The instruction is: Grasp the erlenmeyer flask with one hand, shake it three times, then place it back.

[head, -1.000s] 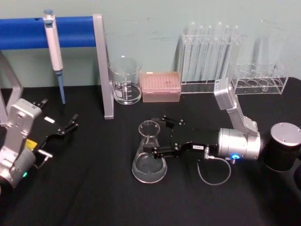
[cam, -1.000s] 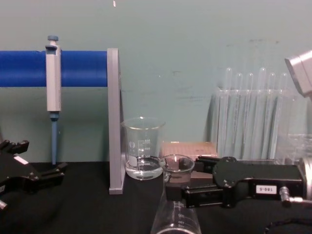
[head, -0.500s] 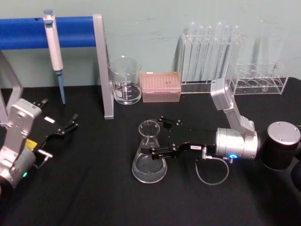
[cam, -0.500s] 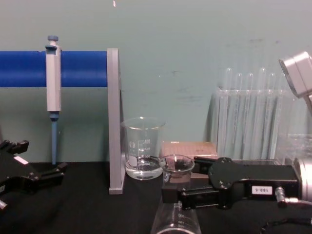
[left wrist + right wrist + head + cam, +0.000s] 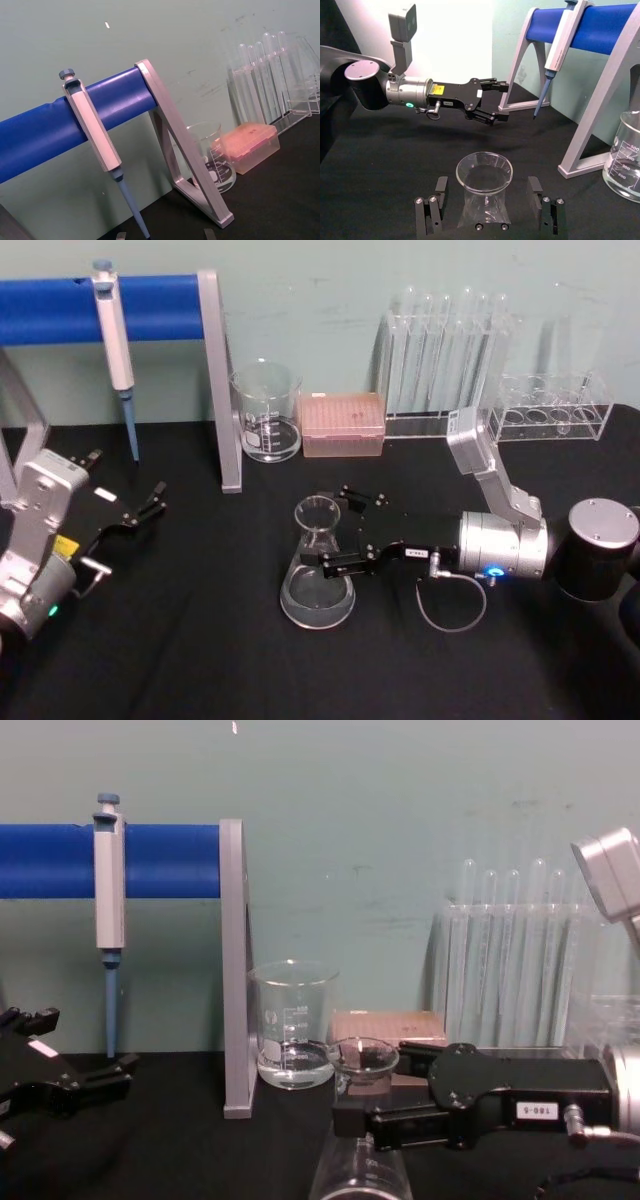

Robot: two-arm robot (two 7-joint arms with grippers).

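While the flask [image 5: 318,578] stands upright on the black table [image 5: 200,660], just in front of the beaker [image 5: 266,412], the right gripper [image 5: 335,528] has slid in from the right over the last second and has settled since half a second ago, its wrist a little nearer the glass than before. Its fingers [image 5: 439,192] are spread apart and straddle the neck, one on each side, with a gap showing between each pad and the glass in the right wrist view; from the head view alone contact would be hard to rule out, so I judge it as not yet gripped. The approach looks finished, then, and the next step is to close on the neck before any lift or shake; nothing of the three shakes is done. The left gripper [image 5: 148,505] hangs parked well apart at the left, fingers apart. Behind, along a pale green wall [image 5: 400,810], stand a blue bar on a grey stand [image 5: 220,380] with a pipette [image 5: 113,335] hung on it, a pink tip box [image 5: 343,424] and tall tubes [image 5: 445,350] in a clear rack.
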